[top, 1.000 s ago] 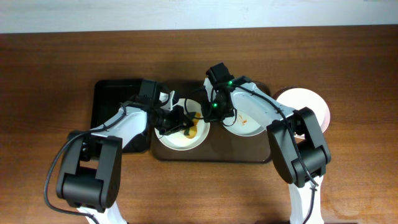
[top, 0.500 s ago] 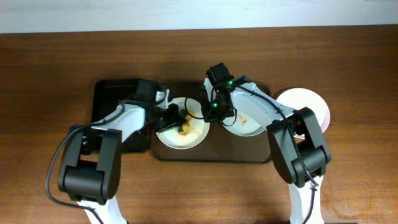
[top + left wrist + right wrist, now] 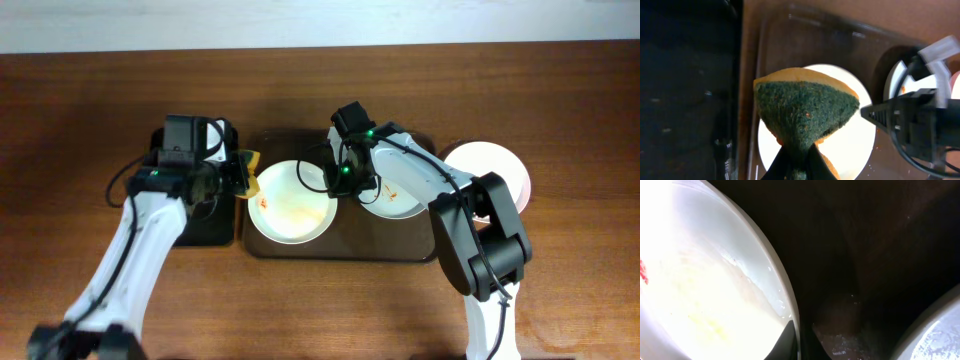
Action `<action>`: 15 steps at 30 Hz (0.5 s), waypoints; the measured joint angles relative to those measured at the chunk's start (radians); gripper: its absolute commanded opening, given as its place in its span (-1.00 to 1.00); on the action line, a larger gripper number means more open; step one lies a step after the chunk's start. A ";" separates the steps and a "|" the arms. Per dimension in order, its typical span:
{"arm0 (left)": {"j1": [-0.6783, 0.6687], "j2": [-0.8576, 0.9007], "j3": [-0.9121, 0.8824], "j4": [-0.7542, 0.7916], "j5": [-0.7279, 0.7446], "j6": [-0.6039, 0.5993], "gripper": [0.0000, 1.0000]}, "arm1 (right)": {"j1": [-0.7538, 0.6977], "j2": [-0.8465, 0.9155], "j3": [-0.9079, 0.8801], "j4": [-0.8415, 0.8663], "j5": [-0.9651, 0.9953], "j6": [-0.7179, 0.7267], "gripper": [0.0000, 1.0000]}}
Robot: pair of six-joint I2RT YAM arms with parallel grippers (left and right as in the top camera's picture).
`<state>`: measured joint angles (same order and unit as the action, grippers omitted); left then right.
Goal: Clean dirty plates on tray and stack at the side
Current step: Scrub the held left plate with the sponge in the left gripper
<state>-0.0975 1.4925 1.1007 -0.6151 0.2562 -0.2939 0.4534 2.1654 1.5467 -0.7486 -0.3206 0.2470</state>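
One white plate (image 3: pixel 292 212) lies at the left of the brown tray (image 3: pixel 340 250), with faint orange smears and a small red streak near its left rim. My right gripper (image 3: pixel 337 186) is shut on this plate's right rim, which shows between the fingers (image 3: pixel 799 341) in the right wrist view. A second plate (image 3: pixel 397 205) with sauce streaks lies on the tray under the right arm. A third plate (image 3: pixel 500 165) lies on the table right of the tray. My left gripper (image 3: pixel 238 176) is shut on a yellow-green sponge (image 3: pixel 805 107), held above the tray's left edge.
A narrow black tray (image 3: pixel 218 222) stands left of the brown tray, partly under the left arm. The right gripper's black fingers (image 3: pixel 905 120) reach over the plate (image 3: pixel 850 145) in the left wrist view. Bare wooden table (image 3: pixel 560 290) surrounds the trays.
My left gripper has lifted the sponge off the left plate and drawn back left to the tray's edge. The plate's centre now shows only faint smears. The right gripper has not moved.
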 measured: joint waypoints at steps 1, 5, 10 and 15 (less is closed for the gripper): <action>0.000 -0.020 0.000 -0.009 -0.008 0.000 -1.00 | 0.000 0.000 0.000 0.000 0.000 -0.001 -0.92; 0.000 -0.028 0.000 -0.044 -0.026 0.001 -1.00 | 0.000 0.000 0.000 0.001 0.000 0.000 -0.92; -0.040 0.049 -0.001 -0.023 0.010 -0.002 -1.00 | 0.000 0.000 0.000 0.001 0.000 0.000 -0.92; -0.154 0.259 -0.004 0.078 0.046 -0.025 -1.00 | 0.000 0.000 0.001 0.000 0.000 0.000 -0.92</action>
<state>-0.2512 1.7515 1.0969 -0.5369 0.3019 -0.3191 0.4534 2.1654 1.5475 -0.7483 -0.3206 0.2466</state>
